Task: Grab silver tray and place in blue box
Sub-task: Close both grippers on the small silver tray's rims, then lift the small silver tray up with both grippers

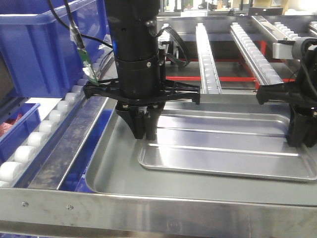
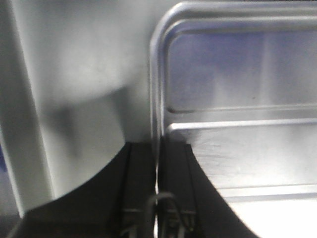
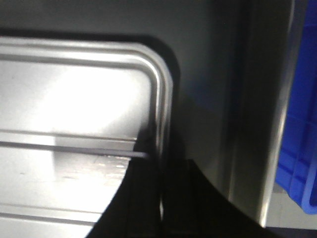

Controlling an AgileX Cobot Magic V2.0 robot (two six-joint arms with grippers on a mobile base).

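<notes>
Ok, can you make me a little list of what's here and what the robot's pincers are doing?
Small tray: shiny silver ridged rectangular metal tray, lying inside the bigger dull grey metal tray
Left pincer: shut on the shiny tray's left rim
Right pincer: shut on its right rim
Box: big deep blue plastic crate, at the back on the left
Job: shiny tray not yet in the crate

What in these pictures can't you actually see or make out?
- Front view: the blue box is cut off by the top edge, and its own wall hides the inside.
- Front view: the right end effector is cut off by the right edge and covers part of the silver tray.
- Left wrist view: the left end effector covers the rim it straddles, and everything is blurred.
</notes>
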